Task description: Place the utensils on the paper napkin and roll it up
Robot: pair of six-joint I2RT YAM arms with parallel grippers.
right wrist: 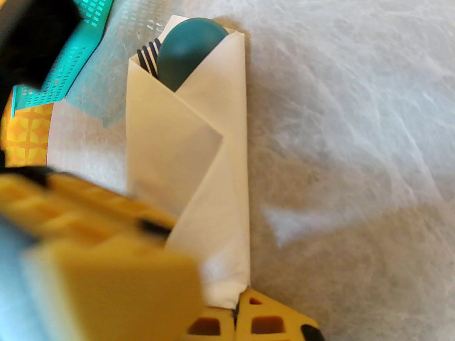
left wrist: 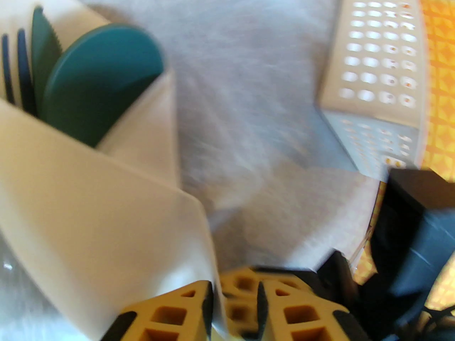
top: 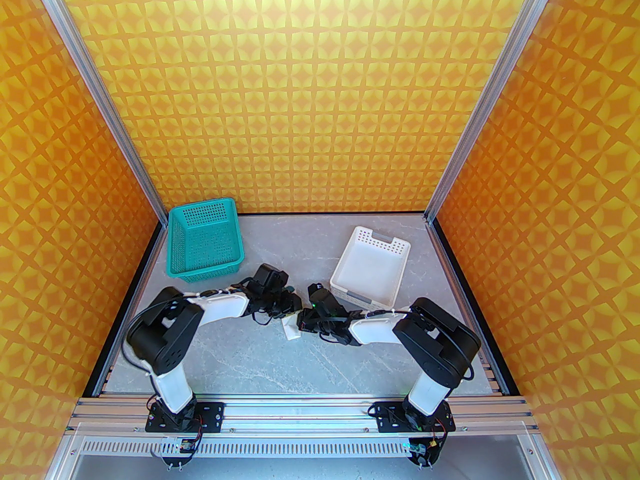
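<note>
From the top camera I see the two grippers meeting nose to nose over the table (top: 310,368). The left gripper (top: 291,316) and right gripper (top: 303,319) both sit at the rolled paper napkin (top: 291,331), which pokes out just below their tips. A teal basket (top: 205,240) lies beyond the left gripper and a white tray (top: 370,263) beyond the right one.

On the left wrist camera the picture is smeared. The left gripper (left wrist: 236,314) has its fingers close together with an edge of the paper napkin (left wrist: 89,197) running down into the slit. I cannot tell whether they are pressing it. Ahead and to the left, the utensils (left wrist: 71,76) stick out of the roll's far end: spoon (left wrist: 103,84), knife (left wrist: 41,48) and fork (left wrist: 14,69). The white tray (left wrist: 376,59) is ahead to the right.

On the right wrist camera the right gripper (right wrist: 235,320) has its fingers pressed together, pinching the near end of the paper napkin (right wrist: 185,147). The roll runs straight ahead from the tips, with the spoon (right wrist: 188,52) and fork (right wrist: 149,57) showing at the far end. The teal basket (right wrist: 81,37) is ahead to the left.
</note>
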